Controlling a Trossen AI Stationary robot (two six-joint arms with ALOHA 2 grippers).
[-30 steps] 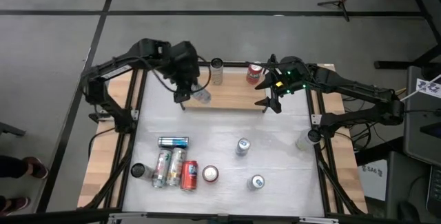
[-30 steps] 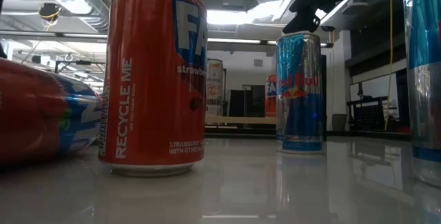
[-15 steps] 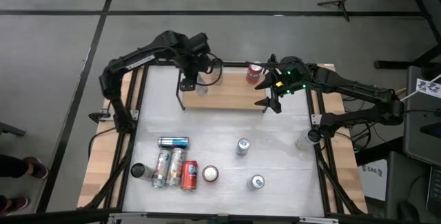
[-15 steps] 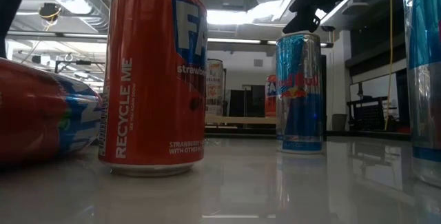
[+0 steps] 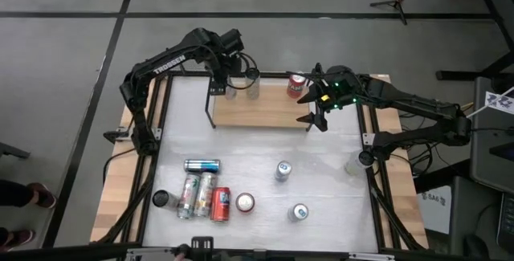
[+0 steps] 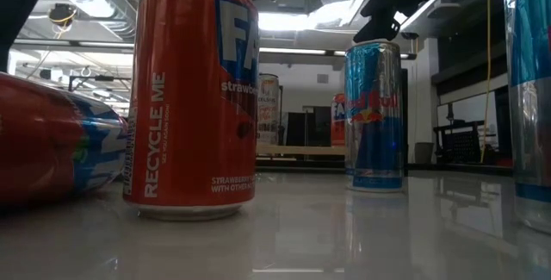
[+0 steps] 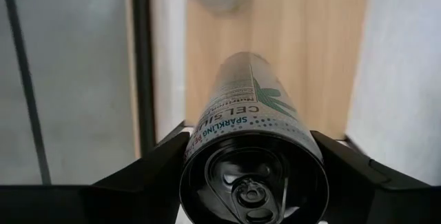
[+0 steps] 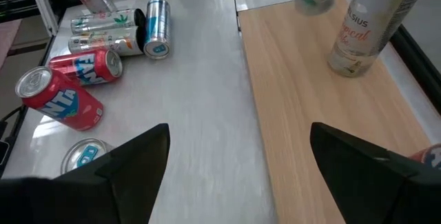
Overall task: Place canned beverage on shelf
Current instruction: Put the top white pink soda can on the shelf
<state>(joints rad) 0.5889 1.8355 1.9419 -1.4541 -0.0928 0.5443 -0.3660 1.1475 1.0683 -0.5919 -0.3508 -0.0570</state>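
The shelf [image 5: 265, 112] is a light-wood board with black rod uprights at the table's far middle. A white Celsius can [image 5: 253, 84] and a red can [image 5: 295, 85] stand on it. My left gripper [image 5: 230, 89] is shut on another white Celsius can [image 7: 241, 100] over the shelf's far left end, beside the standing white can. I cannot tell whether its bottom meets the board. My right gripper [image 5: 316, 110] hangs open over the shelf's right end, with nothing between its fingers [image 8: 131, 162]. My left gripper pinches the can's side wall just below its top rim [image 7: 198, 147] between its two fingers [image 7: 155, 165]. The fingers come from above and point down. The can hangs below them, nearly upright with its top up, over the shelf board [image 7: 317, 45].
Several cans lie and stand at the table's near left, among them a blue one [image 5: 201, 165] and a red one [image 5: 220, 205]. Two blue cans [image 5: 283, 170] [image 5: 299, 211] stand at the near middle. Bare board lies between the standing cans and the shelf's near edge.
My left gripper has carried the white can from the shelf's near left corner toward the table's far edge, beside the standing white can. It has sunk a little and rolled. The can, tilted a second ago, now hangs nearly upright.
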